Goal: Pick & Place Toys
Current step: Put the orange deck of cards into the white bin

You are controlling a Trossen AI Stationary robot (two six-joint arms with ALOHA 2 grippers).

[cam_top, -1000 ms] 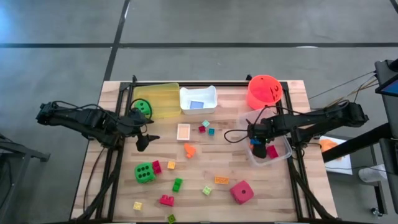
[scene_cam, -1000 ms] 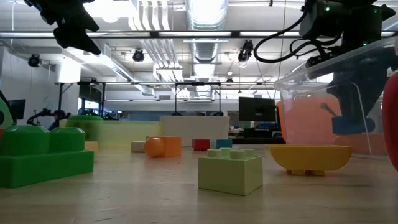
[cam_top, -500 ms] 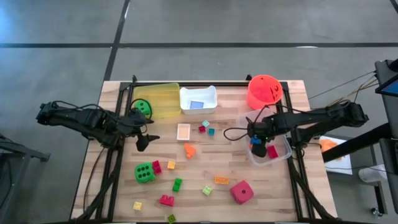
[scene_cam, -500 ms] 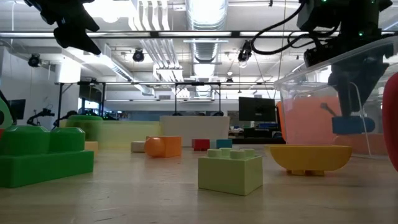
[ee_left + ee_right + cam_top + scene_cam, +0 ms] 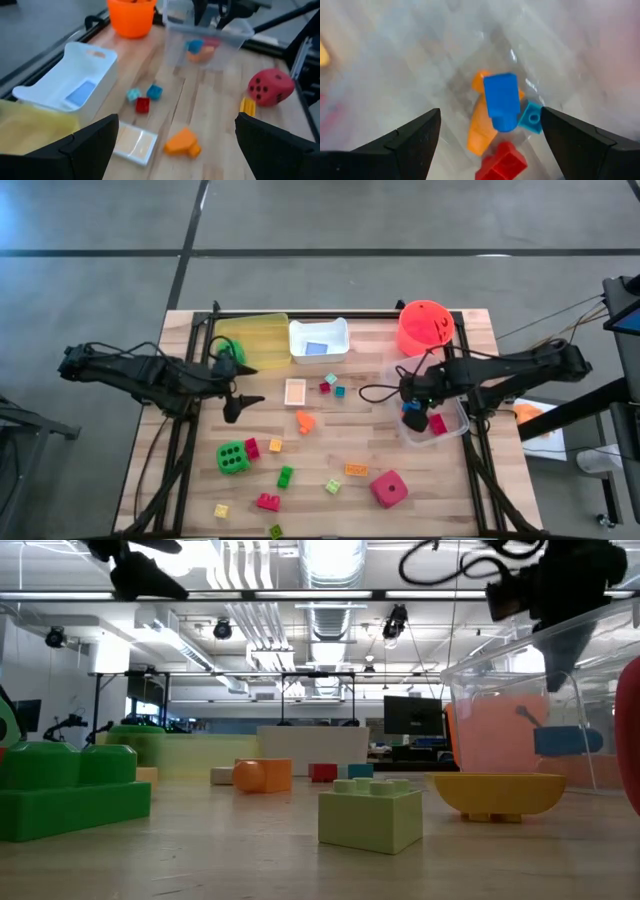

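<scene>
Blue brick (image 5: 500,107): we see it lying on orange and red pieces inside the clear tray (image 5: 452,430), visible through the right wrist view.
Right gripper (image 5: 412,408): above that tray, fingers apart, empty.
Left gripper (image 5: 240,385): spread wide, empty, beside the yellow tray (image 5: 262,330).
Table (image 5: 470,490): wooden planks; low view adds a room with ceiling lights.

Blue brick (image 5: 501,101) over orange brick (image 5: 481,131) (red die (image 5: 270,88), black-dotted)
</scene>
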